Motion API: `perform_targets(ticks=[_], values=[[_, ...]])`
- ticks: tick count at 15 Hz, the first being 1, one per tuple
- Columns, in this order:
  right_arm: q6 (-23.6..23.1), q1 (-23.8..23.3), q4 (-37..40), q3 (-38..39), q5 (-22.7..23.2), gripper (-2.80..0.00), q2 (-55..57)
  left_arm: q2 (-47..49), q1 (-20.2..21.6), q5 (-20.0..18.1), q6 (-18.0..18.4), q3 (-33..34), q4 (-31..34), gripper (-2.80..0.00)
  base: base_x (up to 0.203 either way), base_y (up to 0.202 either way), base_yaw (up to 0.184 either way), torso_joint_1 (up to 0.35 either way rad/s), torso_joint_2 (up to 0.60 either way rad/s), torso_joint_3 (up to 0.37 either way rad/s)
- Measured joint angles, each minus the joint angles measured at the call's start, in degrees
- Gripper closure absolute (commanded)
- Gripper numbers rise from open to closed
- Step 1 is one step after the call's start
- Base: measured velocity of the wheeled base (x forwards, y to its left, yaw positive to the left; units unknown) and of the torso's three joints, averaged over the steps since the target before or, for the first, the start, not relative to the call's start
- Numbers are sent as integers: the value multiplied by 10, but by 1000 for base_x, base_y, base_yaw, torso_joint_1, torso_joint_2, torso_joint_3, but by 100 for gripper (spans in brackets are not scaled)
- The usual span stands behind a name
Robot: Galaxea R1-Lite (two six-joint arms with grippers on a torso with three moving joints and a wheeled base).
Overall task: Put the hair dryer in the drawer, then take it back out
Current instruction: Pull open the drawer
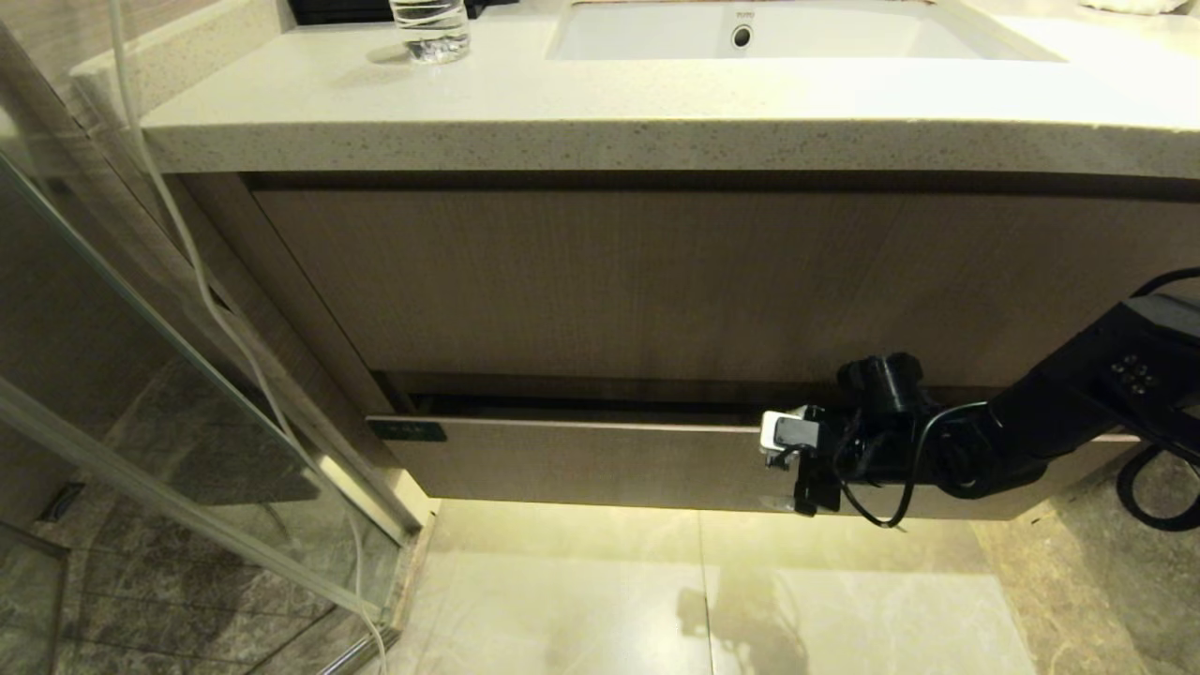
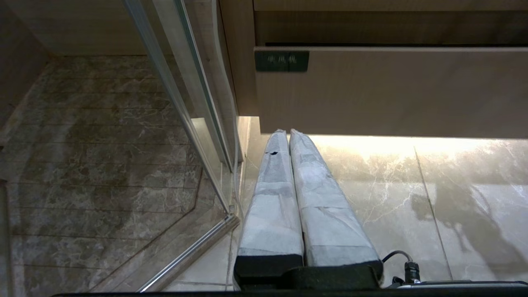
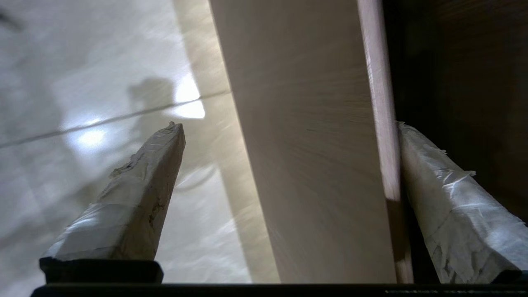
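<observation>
The right claw (image 1: pixel 792 459) stood spread wide at the front of the drawer (image 1: pixel 581 459), straddling the panel: in the right wrist view one wrapped finger (image 3: pixel 136 198) hung outside over the pale floor tiles while the other finger (image 3: pixel 453 206) reached behind the panel's top edge, into the dark gap under the taller cabinet front (image 1: pixel 656 281). Nothing was clamped; whether either pad touched the wood could not be told.

The drawer, wide and shallow, ran its long axis side to side across the head view, slightly ajar beneath the stone desk (image 1: pixel 656 131). The claw met it near its middle, far from the small black tag (image 1: pixel 406 431) at the left corner. The panel lay directly between the fingers, so the coming move looked likely to be a close on the edge or a straight pull outward toward the robot.

The left claw (image 2: pixel 288 136) hung pressed together, back from the drawer and pointing toward its tagged corner, apart from the work. The right arm was plainly the nearer.

The hair dryer appeared in no view; its whereabouts could not be told.
</observation>
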Motion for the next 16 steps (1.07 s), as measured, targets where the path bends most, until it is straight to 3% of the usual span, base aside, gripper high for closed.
perform_targets(ticks=[4, 7, 16], values=[[3, 4, 37, -2, 0, -280, -15, 0, 0, 0, 0, 0, 0, 0, 0, 0, 0, 0, 0, 0], [-19, 5, 124, 6, 4, -280, -55, 0, 0, 0, 0, 0, 0, 0, 0, 0, 0, 0, 0, 0], [-33, 5, 222, 144, -71, -280, -344, 0, 0, 0, 0, 0, 0, 0, 0, 0, 0, 0, 0, 0]])
